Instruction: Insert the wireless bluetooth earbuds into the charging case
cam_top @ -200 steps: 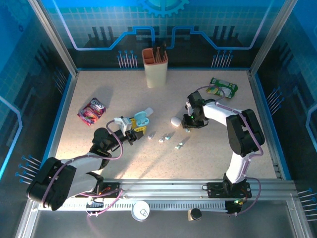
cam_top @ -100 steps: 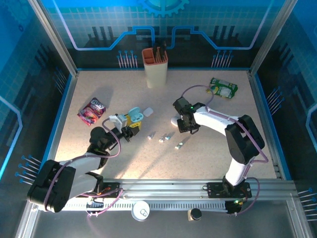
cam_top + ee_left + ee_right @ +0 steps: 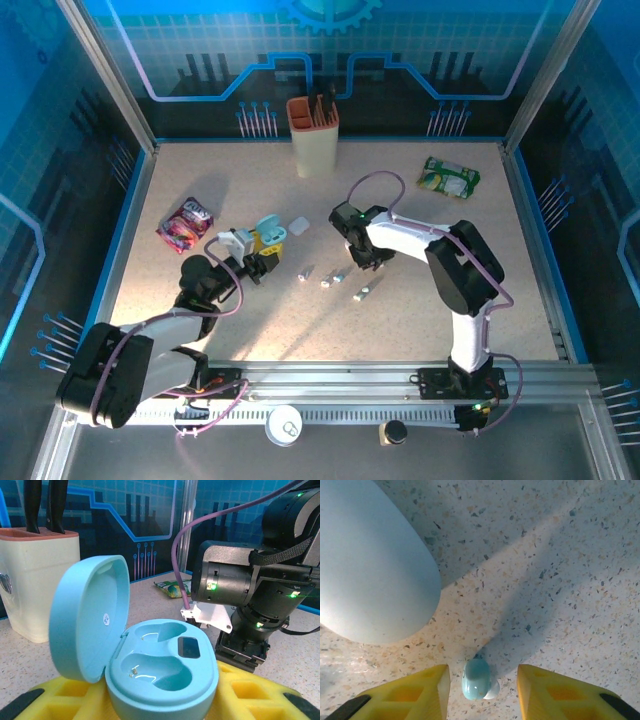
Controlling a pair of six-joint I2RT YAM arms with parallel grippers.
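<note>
Key relation: the pale blue earbud (image 3: 476,679) lies on the bench (image 3: 560,580) straight between the right gripper's yellow fingers (image 3: 415,692). It sits a little off centre and touches neither finger.
Right gripper (image 3: 481,702): partly open and holding nothing, poised low over the bud. To my eye a plain squeeze would capture it.
Long axis: the wrist view shows a rounded blue head with a white part tucked beside it, so the stem's direction cannot be read there.
Nearer arm: the right. The left is occupied.
Left gripper (image 3: 262,250): clamped on the charging case (image 3: 160,675), which it holds to the left of the buds.
Charging case: pebble-shaped, glossy pale blue plastic. The hinged lid stands up, two moulded wells are vacant, and a dark window sits on the rim.
Loose earbuds (image 3: 328,282): a few more tiny white-and-blue pieces lie slantwise on the bench between the two arms.
White case (image 3: 370,560): smooth and domed, resting close beside the targeted bud.
Bench: pale speckled stone-look surface, matte.
Handling note: the bud is small, hard and slick, so it seems likely to skid under the pads.
Other stock: knife block (image 3: 313,135) at the back, snack pouch (image 3: 186,222) on the left, green packet (image 3: 450,177) on the right, all well apart.
</note>
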